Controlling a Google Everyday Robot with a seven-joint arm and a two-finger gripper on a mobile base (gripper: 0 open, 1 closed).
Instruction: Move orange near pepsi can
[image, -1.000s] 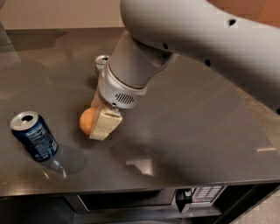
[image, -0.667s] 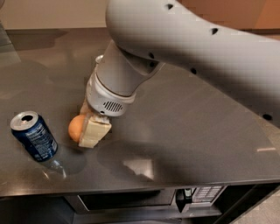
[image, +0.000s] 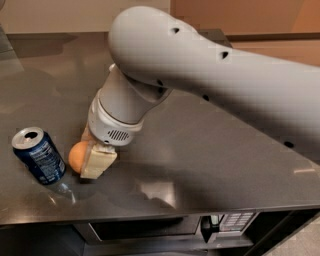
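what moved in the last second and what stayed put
The gripper, still shut on the orange, slid left and toward the counter's front edge. That carried the orange from mid-counter to just right of the pepsi can, with a narrow gap showing between them. Nothing was let go. The pepsi can stayed where it was, standing upright.

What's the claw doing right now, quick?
Claw: closed on the small round matte orange fruit, down at the dark grey countertop, just right of the dark blue soda can.
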